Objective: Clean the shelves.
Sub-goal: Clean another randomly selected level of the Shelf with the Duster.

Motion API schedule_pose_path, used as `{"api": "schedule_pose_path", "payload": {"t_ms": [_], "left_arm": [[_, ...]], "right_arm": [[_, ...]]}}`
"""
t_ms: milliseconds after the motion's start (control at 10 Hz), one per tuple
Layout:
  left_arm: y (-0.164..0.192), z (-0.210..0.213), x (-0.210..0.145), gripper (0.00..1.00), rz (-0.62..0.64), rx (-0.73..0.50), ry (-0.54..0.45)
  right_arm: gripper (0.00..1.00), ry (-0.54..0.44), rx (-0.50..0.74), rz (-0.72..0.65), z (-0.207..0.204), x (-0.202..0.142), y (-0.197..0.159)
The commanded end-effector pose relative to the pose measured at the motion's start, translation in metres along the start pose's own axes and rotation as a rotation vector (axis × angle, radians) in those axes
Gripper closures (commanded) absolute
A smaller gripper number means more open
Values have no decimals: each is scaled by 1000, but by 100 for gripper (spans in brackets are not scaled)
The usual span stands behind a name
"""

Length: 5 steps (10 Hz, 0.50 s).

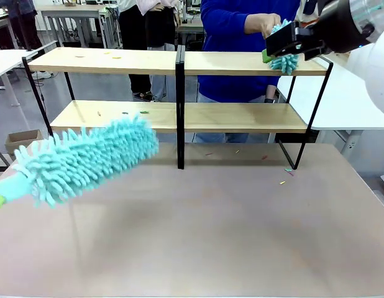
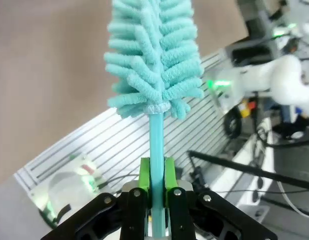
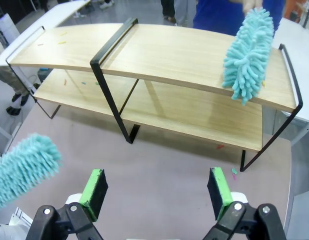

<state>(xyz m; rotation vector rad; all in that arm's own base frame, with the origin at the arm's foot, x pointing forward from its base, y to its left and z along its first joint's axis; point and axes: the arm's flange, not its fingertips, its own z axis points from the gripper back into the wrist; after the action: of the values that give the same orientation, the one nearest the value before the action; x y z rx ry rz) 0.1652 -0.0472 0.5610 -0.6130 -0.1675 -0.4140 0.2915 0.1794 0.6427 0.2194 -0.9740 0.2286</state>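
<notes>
Blur smears the fluffy turquoise microfibre duster (image 1: 86,162); its handle is cut off at the picture's left edge. The black right gripper (image 1: 273,45) half hides the person's smaller turquoise duster (image 1: 285,62) — coloured specks (image 1: 144,112) toward the left end of the light wooden shelves (image 1: 242,117) are too small to tell.

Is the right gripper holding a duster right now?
No, the right gripper stands open, its green pads wide apart with nothing between them.

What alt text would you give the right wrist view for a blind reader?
The open right gripper hangs over a table, facing two-tier shelves. A person holds a teal duster on the top board; a second duster shows lower left.
</notes>
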Motion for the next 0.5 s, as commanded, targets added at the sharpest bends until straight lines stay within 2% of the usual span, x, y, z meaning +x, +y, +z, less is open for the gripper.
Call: {"api": "schedule_pose_path", "payload": {"t_ms": [0,100,200,300,400], "left_arm": [[26,26,-8,88,21,77,28],[0,0,0,88,0,0,0],[0,0,0,88,0,0,0],[13,-1,2,88,10,47,45],[15,-10,15,88,24,28,16]], "right_arm": [[0,0,3,-6,0,1,0],[0,0,3,-6,0,1,0],[0,0,3,-6,0,1,0],[0,0,3,-6,0,1,0],[0,0,3,-6,0,1,0]]}}
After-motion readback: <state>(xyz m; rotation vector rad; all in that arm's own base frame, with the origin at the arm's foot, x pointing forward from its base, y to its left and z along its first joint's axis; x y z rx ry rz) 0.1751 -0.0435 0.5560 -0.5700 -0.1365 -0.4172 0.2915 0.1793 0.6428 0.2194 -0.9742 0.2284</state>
